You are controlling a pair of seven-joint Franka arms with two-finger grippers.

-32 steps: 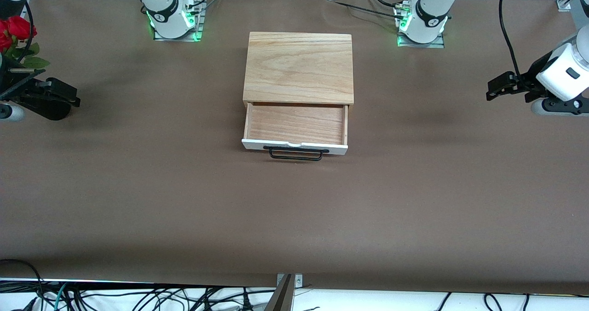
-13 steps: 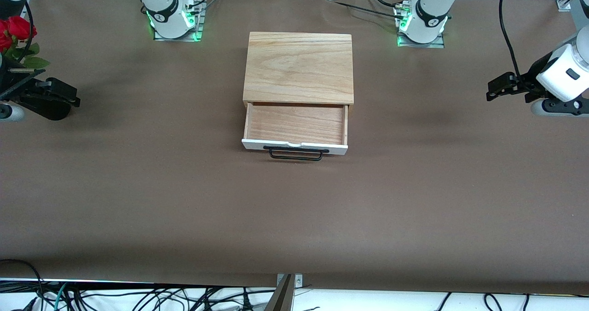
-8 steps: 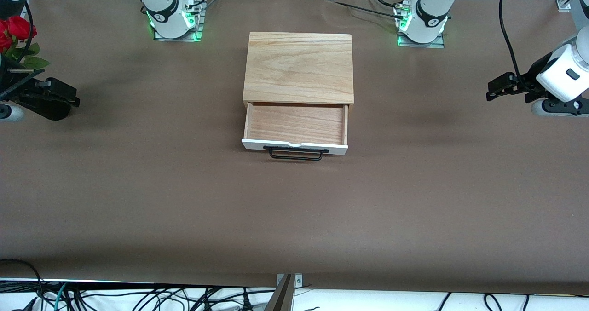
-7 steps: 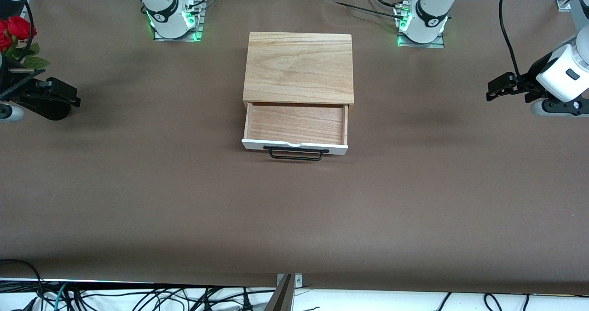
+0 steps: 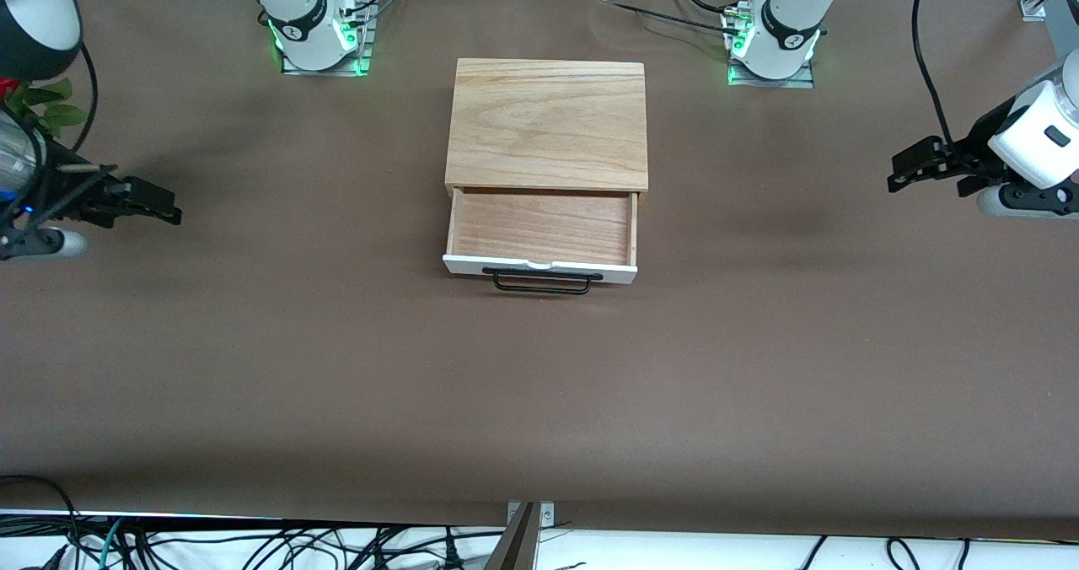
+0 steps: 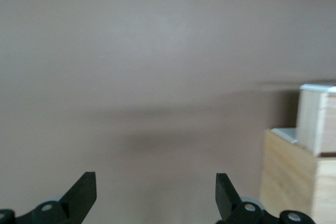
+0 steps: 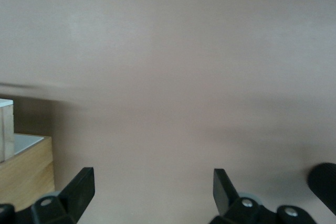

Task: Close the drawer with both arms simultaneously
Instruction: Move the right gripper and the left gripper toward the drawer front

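The drawer (image 5: 541, 228) stands pulled out of the light-wood box (image 5: 548, 123) in the middle of the table, and nothing lies in it. Its white front panel (image 5: 472, 263) and black wire handle (image 5: 541, 283) face the front camera. My right gripper (image 5: 167, 210) hovers open over the table at the right arm's end, well clear of the box. My left gripper (image 5: 899, 174) hovers open over the left arm's end, also far from the box. Each wrist view shows open fingers, the left gripper (image 6: 156, 195) and the right gripper (image 7: 152, 190), with a corner of the box (image 6: 294, 177) (image 7: 26, 171) at the edge.
The brown table cover (image 5: 539, 401) stretches wide on every side of the box. Green leaves (image 5: 46, 102) show by the right arm at the table's end. The arm bases (image 5: 316, 34) (image 5: 771, 43) stand farther from the front camera than the box. Cables (image 5: 253, 545) hang below the near edge.
The right gripper has swung toward the box and the right arm now covers the red flowers. The left gripper has barely moved. The drawer has not moved.
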